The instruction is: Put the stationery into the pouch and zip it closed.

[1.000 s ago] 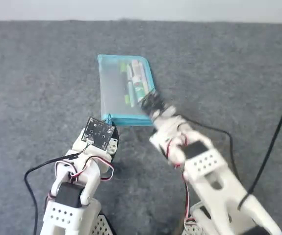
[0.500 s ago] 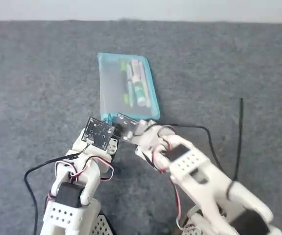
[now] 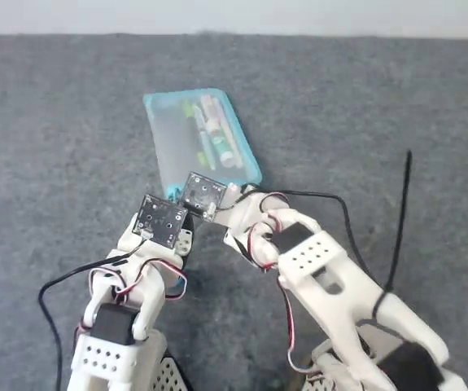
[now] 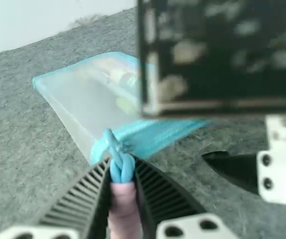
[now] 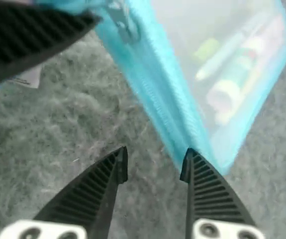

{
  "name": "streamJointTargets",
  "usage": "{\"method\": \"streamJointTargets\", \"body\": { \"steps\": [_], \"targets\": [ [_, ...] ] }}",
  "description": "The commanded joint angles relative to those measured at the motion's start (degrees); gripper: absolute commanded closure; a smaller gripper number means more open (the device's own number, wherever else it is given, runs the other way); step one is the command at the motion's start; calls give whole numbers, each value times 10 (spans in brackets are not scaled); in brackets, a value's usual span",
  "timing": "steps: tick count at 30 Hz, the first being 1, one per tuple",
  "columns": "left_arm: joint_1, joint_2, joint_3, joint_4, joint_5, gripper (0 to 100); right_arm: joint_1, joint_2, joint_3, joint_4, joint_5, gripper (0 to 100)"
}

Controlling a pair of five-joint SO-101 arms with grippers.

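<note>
Gripping the teal pull tab at the near corner of the pouch, the left gripper is clenched tight on it, its ribbed fingers pressed to either side of the loop. The pouch is held up off the grey mat at its near end, turned at a slant so that one long side runs away from the arms. Through its clear wall the stationery shows, bunched along the side toward the right arm. The right gripper hangs released just beside that near end, jaws spread. One fingertip touches or nearly touches the teal zip edge, and the other is over mat. Whether the zip is drawn shut along its whole length I cannot tell. In the high view both wrists crowd the pouch's near short edge, almost touching each other, so the room there is tight. The mat runs on well beyond the pouch's far edge and both long edges, up to a pale wall. A black cable stands up beside the right arm, well apart from the pouch.
</note>
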Motion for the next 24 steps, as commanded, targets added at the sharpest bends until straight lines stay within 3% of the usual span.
{"method": "streamJointTargets", "body": {
  "steps": [1, 10, 24],
  "targets": [
    [6, -5, -29, -12, -4, 987, 10, -70, 14, -20, 4, 812],
    [7, -8, -34, 1, -4, 988, 40, -61, 19, -83, -20, 811],
    [7, -7, -35, 1, -4, 988, 2, 57, -44, -82, 33, 734]
  ]
}}
